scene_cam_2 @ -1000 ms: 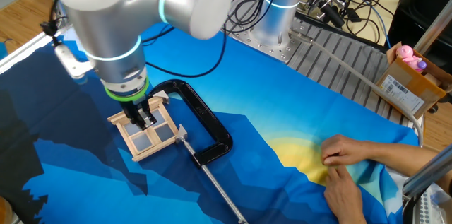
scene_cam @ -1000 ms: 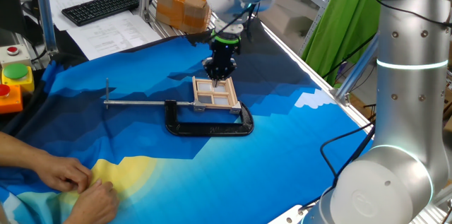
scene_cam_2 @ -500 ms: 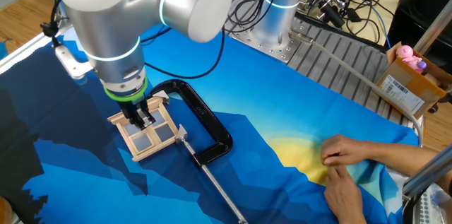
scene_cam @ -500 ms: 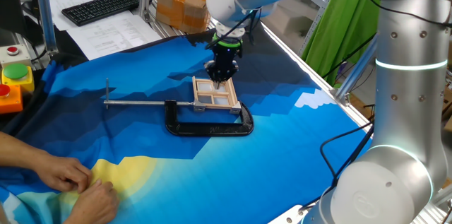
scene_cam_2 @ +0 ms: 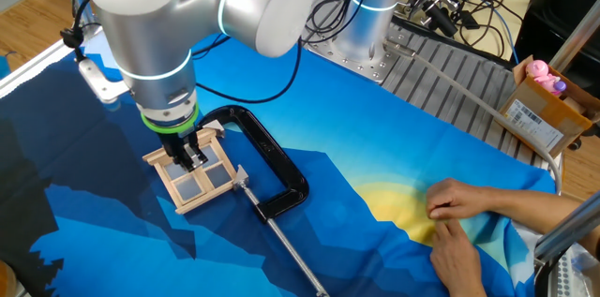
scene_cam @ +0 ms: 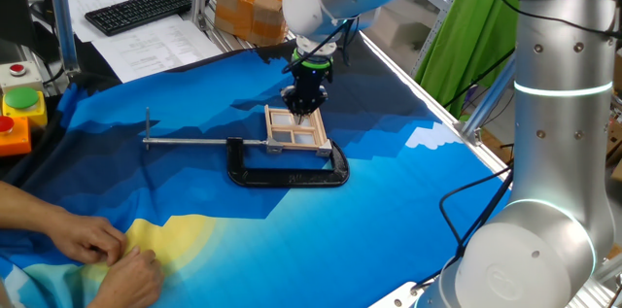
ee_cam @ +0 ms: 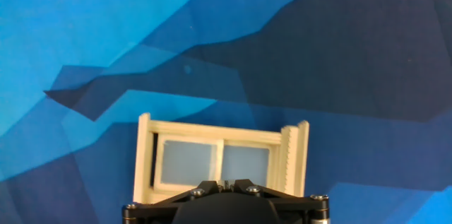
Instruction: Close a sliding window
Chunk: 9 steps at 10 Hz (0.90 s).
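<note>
The sliding window (scene_cam: 296, 129) lies on the cloth (scene_cam: 389, 191), held in the C-clamp (scene_cam: 287, 172).

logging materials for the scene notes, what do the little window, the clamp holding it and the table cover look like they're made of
The sliding window looks like pale unpainted wood with a matt finish and frosted, translucent panes, likely plastic. The C-clamp looks like black-coated metal with a bare steel screw bar, which glints grey. The table cover looks like printed blue fabric: it creases and folds at its edges.
</note>
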Tool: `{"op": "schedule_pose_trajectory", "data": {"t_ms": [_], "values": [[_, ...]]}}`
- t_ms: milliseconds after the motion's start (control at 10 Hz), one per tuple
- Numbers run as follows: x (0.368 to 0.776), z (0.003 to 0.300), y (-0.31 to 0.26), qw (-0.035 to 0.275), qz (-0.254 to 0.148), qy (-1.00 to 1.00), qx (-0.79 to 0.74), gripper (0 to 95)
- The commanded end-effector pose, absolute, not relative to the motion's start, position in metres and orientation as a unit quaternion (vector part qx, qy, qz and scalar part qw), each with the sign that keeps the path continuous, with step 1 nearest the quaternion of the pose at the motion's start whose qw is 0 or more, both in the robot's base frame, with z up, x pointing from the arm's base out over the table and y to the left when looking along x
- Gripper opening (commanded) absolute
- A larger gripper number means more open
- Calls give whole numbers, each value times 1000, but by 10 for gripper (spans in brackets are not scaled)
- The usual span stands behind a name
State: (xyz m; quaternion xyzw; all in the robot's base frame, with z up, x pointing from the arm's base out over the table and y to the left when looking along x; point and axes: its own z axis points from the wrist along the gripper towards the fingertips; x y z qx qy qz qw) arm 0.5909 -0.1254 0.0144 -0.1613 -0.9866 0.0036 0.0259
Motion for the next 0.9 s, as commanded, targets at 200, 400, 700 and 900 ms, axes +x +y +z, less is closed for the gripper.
{"op": "schedule_pose_trajectory", "data": {"t_ms": [200, 400, 700, 900], "values": [[591, 13, -126, 24, 3, -987, -161, 0], [591, 13, -126, 23, 2, -987, -162, 0], [591, 13, -126, 23, 4, -986, -164, 0], [591, 13, -127, 22, 3, -985, -173, 0]]}}
